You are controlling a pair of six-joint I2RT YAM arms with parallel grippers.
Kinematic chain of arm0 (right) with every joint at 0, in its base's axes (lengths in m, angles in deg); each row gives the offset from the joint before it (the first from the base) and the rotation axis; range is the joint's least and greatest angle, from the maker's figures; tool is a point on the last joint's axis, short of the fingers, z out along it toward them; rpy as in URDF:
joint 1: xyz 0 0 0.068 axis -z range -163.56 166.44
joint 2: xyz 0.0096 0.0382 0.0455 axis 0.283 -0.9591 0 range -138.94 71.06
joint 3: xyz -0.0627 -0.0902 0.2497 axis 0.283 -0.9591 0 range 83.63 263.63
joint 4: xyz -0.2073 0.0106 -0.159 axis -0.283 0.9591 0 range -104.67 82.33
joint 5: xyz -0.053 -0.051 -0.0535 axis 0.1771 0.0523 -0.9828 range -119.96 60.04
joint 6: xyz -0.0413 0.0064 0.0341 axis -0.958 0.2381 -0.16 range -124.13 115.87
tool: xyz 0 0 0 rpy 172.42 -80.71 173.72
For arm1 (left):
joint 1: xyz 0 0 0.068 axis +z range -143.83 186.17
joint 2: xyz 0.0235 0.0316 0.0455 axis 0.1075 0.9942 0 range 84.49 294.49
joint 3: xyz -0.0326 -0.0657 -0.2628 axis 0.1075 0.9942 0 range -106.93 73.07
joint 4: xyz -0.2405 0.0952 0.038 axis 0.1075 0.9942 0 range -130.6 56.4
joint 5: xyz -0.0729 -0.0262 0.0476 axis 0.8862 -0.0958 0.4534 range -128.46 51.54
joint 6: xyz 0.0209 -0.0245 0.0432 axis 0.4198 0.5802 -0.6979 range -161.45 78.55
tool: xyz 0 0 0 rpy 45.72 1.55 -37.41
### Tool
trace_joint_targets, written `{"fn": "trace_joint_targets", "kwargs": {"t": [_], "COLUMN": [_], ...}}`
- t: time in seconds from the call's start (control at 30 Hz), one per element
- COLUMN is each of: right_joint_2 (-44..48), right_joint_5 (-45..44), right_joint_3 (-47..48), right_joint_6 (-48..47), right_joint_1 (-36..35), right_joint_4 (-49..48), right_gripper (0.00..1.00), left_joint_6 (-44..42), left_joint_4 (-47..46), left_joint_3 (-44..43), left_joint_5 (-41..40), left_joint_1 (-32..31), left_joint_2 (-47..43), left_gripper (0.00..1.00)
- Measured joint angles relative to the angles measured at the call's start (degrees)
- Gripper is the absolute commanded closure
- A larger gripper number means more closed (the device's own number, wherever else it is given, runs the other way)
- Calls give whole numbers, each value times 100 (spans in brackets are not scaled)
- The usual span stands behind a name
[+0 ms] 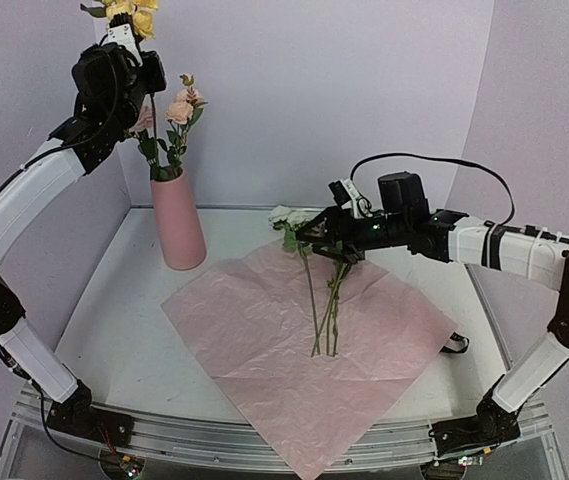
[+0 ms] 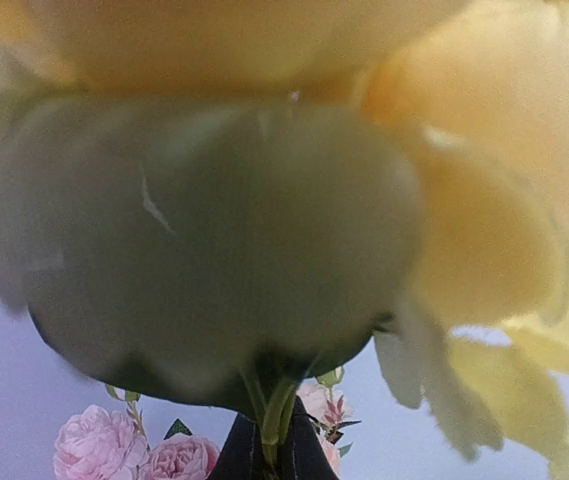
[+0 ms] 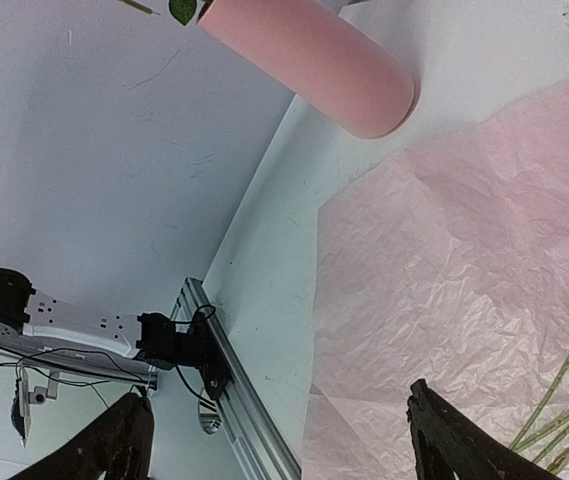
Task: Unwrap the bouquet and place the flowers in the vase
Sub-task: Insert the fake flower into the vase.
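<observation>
The salmon-pink vase point(image 1: 179, 225) stands at the back left with pink flowers point(image 1: 180, 107) in it. High above it my left gripper point(image 1: 152, 75) is shut on the thin green stem of a yellow flower point(image 1: 134, 15). In the left wrist view that yellow flower point(image 2: 264, 200) fills the frame as a blur, its stem pinched between the black fingers point(image 2: 239, 455). The bouquet's lilac-pink paper point(image 1: 304, 330) lies spread flat. Several green stems point(image 1: 326, 305) with cream blooms point(image 1: 286, 215) rest on it. My right gripper point(image 1: 309, 235) hangs open just over their upper part, holding nothing.
The right wrist view shows the vase point(image 3: 314, 60), the crinkled paper point(image 3: 484, 280) and the stems point(image 3: 564, 400) at its right edge. A small black loop point(image 1: 454, 343) lies by the paper's right corner. White walls close in the table at the back and sides.
</observation>
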Motion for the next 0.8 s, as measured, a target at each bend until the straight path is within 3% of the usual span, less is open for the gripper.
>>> {"fn": "trace_joint_targets", "kwargs": {"t": [0.37, 0.8], "right_joint_2": [-413, -777], "right_joint_5": [-1, 37], "right_joint_3": [565, 918], "right_joint_6": [-335, -424], "right_joint_1": [2, 55], "right_joint_4": [299, 432], "right_gripper": [11, 11], "left_joint_6": [377, 845], "left_joint_4": [-166, -337], "left_joint_3": [-88, 889], "left_joint_5": [199, 338], "left_joint_1": [396, 481], "left_joint_2": [356, 358], "left_gripper": [100, 100]}}
